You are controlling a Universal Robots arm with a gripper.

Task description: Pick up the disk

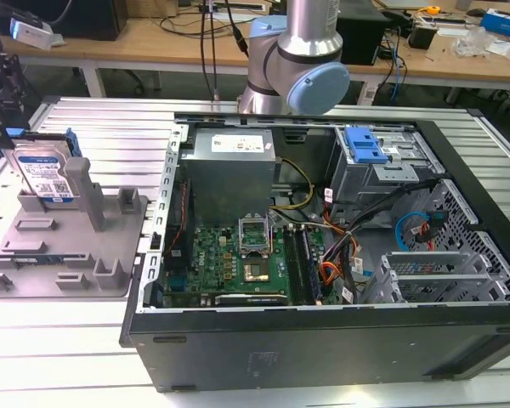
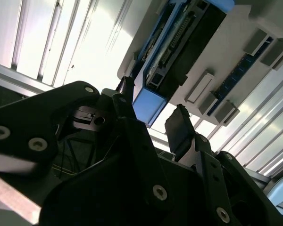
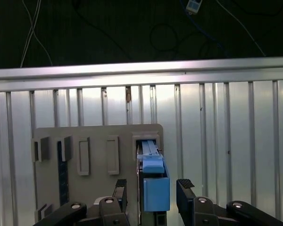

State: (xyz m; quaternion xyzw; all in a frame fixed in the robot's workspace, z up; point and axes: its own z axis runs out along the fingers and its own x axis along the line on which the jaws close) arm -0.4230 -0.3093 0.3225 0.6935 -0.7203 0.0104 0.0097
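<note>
**A:** Exterior view: where are we finding the disk (image 1: pixel 42 176)?

**B:** We are seeing it standing on edge in the grey fixture (image 1: pixel 76 251), at the exterior view's left, well apart from the open computer case (image 1: pixel 323 357). It is sitting in its slot, so we are judging that it is not yet lifted.

**A:** Second wrist view: what are we reading of the gripper (image 2: pixel 153 113)?

**B:** We are looking along its two dark fingers (image 2: pixel 180 128), which are standing spread, one on each side of the disk's blue end. We are not making out either pad pressing on the disk, so we are taking the tool as holding nothing.

**A:** First wrist view: is that agreeing?

**B:** It is. We are seeing the disk lying between the fingertips with a gap showing on each side, above the ribbed metal table (image 3: pixel 226 141). We are placing the task as follows: the approach and the lining-up are looking done, while the grasp and the lift are not yet made.
</note>
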